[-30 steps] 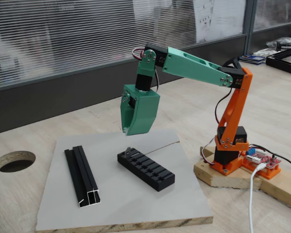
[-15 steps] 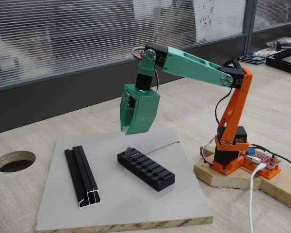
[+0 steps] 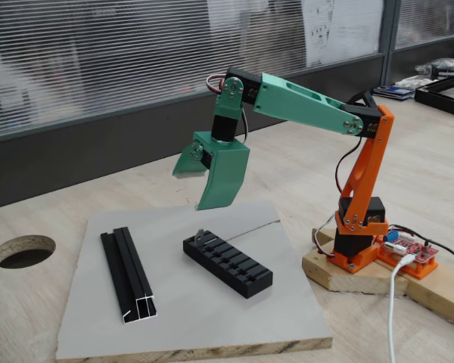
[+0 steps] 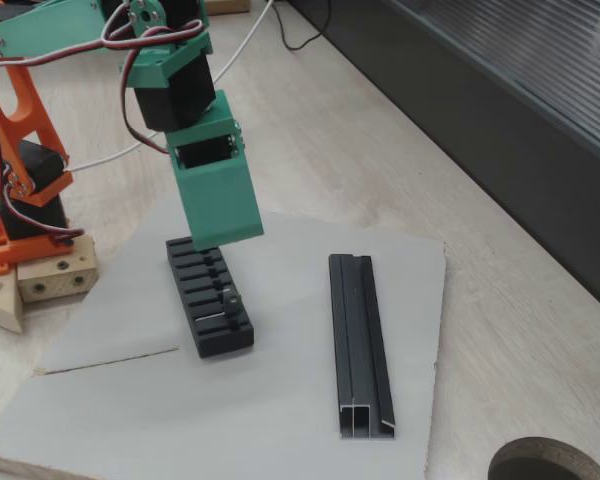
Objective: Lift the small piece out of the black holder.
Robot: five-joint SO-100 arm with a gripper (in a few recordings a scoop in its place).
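Since the picture half a second earlier, the green two-finger gripper (image 3: 188,187) has swung its moving finger out to the left, so its jaws now stand spread wide apart, holding nothing; the arm itself sits in the same pose. It hangs in the air above the far-left end of the 1 black rectangular slotted holder (image 3: 228,264), clear of it.

At that same end, 1 tiny flat grey metal piece (image 3: 201,236) stands up out of the holder's end slot, untouched. In a fixed view from the other side, the gripper (image 4: 217,205) partly covers the holder (image 4: 211,297), and the small piece (image 4: 231,299) shows as a pale sliver near the holder's near end.

Left of the holder and well apart from it lies 1 longer black grooved rail with a silvery end (image 3: 127,274). Both rest on 1 grey square board (image 3: 212,318), which lies on the pale wooden table (image 3: 30,302) with 1 round hole (image 3: 23,250) at the left.
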